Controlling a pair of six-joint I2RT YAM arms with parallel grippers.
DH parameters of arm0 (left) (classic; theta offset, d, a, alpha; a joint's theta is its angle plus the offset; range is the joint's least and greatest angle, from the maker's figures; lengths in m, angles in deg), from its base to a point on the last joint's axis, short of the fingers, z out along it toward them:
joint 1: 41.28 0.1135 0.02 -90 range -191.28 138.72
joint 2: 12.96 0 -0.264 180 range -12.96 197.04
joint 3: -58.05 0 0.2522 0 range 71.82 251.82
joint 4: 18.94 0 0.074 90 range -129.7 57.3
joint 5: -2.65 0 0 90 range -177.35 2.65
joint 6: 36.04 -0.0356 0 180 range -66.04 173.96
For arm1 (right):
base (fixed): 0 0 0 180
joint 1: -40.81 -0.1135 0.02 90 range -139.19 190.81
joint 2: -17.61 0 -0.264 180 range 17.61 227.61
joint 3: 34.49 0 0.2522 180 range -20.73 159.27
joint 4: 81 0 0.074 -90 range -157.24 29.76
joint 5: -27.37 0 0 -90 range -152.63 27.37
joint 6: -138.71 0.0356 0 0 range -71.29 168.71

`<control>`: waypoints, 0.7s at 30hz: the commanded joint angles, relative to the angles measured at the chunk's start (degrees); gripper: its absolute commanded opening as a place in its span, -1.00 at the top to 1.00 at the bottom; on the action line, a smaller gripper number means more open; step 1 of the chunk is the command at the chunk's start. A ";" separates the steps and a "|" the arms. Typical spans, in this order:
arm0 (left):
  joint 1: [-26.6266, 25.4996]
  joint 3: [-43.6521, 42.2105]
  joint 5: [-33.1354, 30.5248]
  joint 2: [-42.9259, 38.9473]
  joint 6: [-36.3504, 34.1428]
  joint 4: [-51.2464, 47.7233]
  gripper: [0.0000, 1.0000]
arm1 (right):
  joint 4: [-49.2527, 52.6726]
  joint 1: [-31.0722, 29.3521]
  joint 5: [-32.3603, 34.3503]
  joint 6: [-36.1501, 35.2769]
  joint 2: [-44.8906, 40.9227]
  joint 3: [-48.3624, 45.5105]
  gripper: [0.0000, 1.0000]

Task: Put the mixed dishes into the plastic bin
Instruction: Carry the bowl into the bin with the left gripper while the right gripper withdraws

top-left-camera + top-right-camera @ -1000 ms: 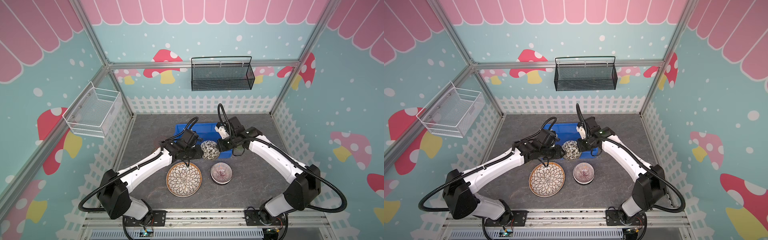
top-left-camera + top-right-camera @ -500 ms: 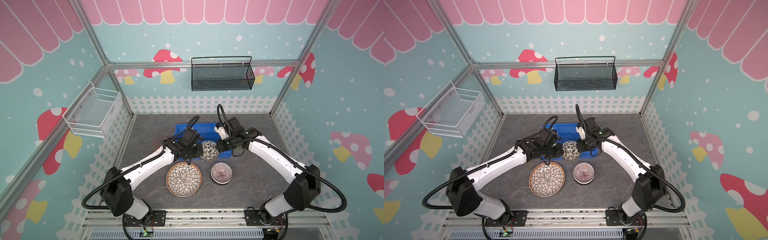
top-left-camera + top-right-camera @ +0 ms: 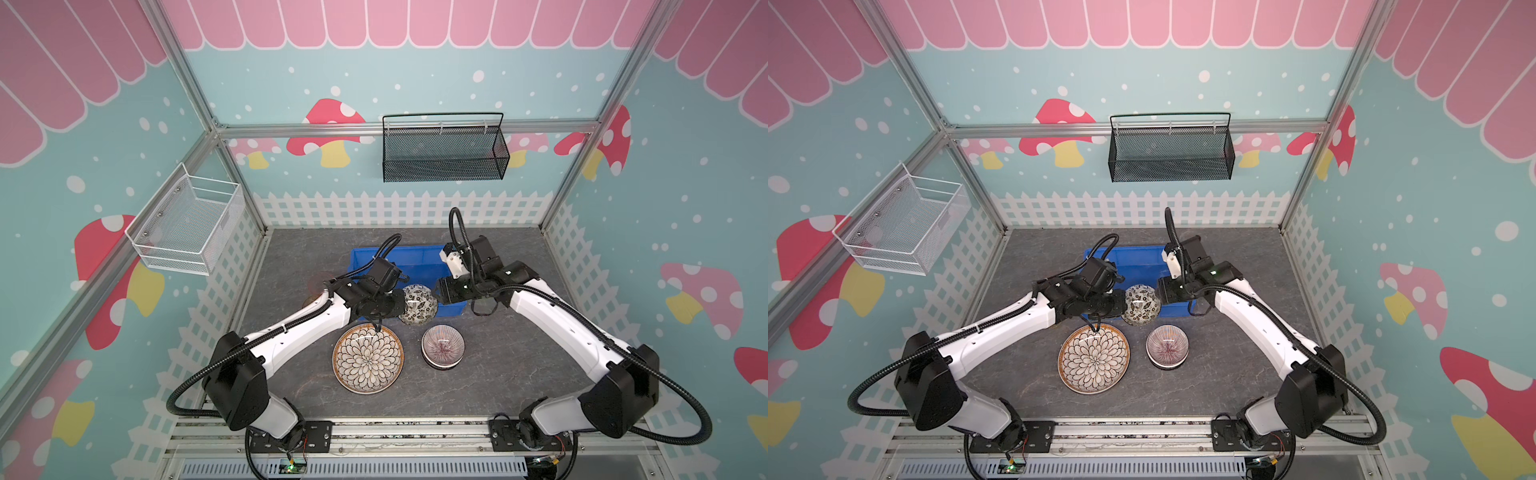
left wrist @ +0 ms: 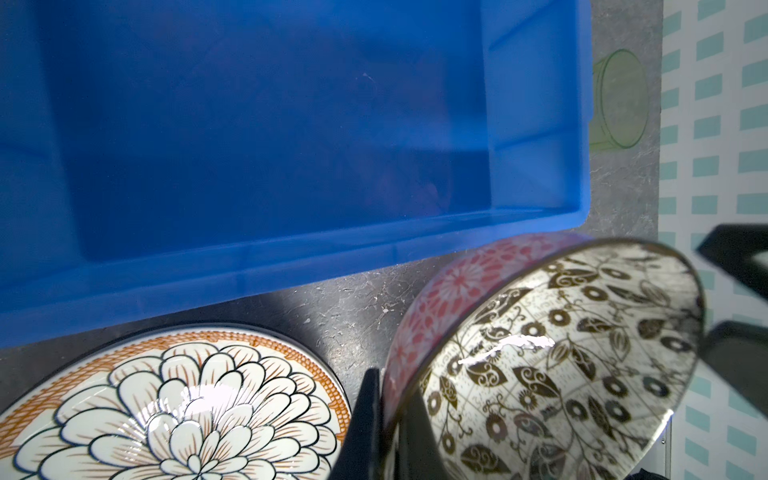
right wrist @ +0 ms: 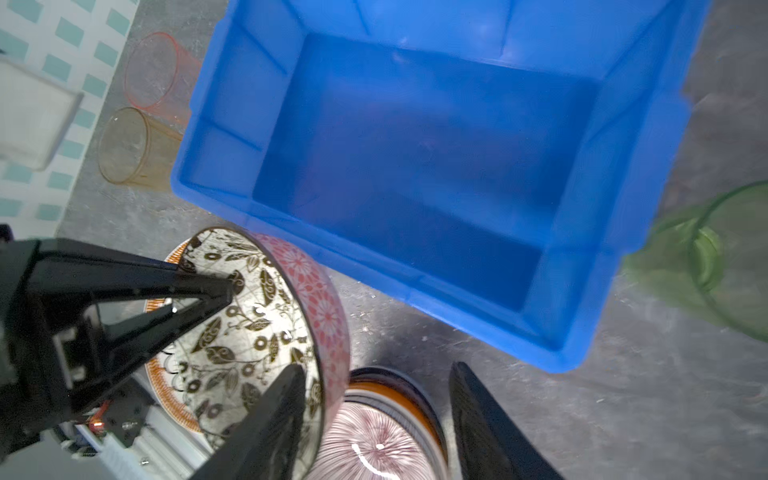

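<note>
A leaf-patterned bowl [image 3: 417, 304] [image 3: 1141, 304] with a pink outside hangs tilted on its side, just in front of the blue plastic bin [image 3: 361, 253] [image 5: 374, 268]. My left gripper [image 3: 401, 305] [image 4: 390, 399] is shut on its rim [image 4: 561, 353]. My right gripper [image 3: 434, 297] [image 5: 376, 370] is open, with one finger inside the bowl [image 5: 249, 316] and the other outside, both apart from its wall. Below lie the petal-pattern plate [image 3: 368, 359] [image 4: 166, 407] and a striped bowl [image 3: 442, 345] [image 5: 374, 440]. The bin holds nothing.
Pink [image 5: 153, 70] and amber [image 5: 124, 145] cups stand beside one end of the bin, and a green cup [image 5: 727, 257] [image 4: 619, 104] beside the other. A black mesh basket [image 3: 442, 151] hangs on the back wall, a white wire basket [image 3: 187, 226] on the left wall.
My left gripper moved in and shut on the bowl's rim. My right gripper, shut on the bowl before, has opened and let go of it.
</note>
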 commanded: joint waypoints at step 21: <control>3.97 30.66 -0.62 19.74 -12.08 -11.35 1.00 | 3.55 16.64 -1.35 -2.76 -19.90 -14.03 -0.96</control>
